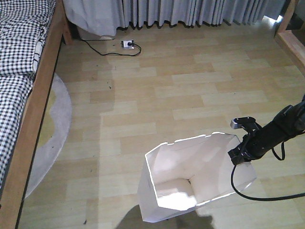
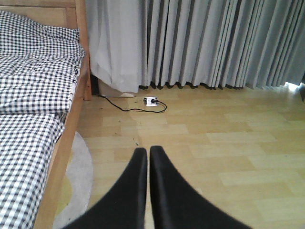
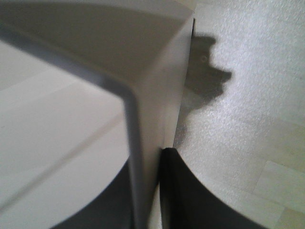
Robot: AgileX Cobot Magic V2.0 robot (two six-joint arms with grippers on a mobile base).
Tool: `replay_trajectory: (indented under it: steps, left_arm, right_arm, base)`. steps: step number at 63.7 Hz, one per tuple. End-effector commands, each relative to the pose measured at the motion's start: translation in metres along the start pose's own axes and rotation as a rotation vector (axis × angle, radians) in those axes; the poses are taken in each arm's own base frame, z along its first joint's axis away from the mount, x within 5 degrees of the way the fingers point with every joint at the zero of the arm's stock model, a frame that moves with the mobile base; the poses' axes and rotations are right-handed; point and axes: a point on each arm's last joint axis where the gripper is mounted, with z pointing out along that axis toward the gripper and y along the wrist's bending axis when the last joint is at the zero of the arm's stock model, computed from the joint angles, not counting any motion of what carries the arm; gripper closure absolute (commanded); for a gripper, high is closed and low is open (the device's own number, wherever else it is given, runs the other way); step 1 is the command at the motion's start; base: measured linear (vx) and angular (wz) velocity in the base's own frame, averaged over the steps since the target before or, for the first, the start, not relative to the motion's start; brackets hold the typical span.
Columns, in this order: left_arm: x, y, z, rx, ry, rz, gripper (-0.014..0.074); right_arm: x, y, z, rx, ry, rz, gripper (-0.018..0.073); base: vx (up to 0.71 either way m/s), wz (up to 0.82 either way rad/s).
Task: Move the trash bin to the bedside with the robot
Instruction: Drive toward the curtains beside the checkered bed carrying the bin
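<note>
Transport seems in hand: right pincer clamps the trash bin rim, left pincer closed empty; next, drag toward the bedside.

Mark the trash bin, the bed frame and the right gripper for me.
trash bin point(image 1: 190, 160), front-facing view, on its inner back wall.
bed frame point(image 1: 34, 109), front-facing view, on the wooden side rail.
right gripper point(image 1: 239, 153), front-facing view, at the fingertips clamped on the bin's rim.

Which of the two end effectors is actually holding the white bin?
The right end effector, clamped on the rim of the trash bin. The left end effector is shut with nothing in it.
</note>
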Motion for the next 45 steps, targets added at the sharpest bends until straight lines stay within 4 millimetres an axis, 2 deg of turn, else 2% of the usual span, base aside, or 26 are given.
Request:
replay_trajectory:
  steps: [1,45]
  left_arm:
    - [-0.0031,0.0000,-0.0002,0.003,-0.072,-0.010,0.0602]
    - [-0.0031,0.0000,-0.0002,0.003,-0.072,-0.010,0.0602]
  right_arm:
    - [-0.0149,0.0141,-0.0305,-0.094,-0.057,0.017,0.0566]
    - [-0.0149,0.0141,-0.0305,-0.094,-0.057,0.017,0.0566]
  base:
    - [0.26,-0.02]
    - [0.26,0.03]
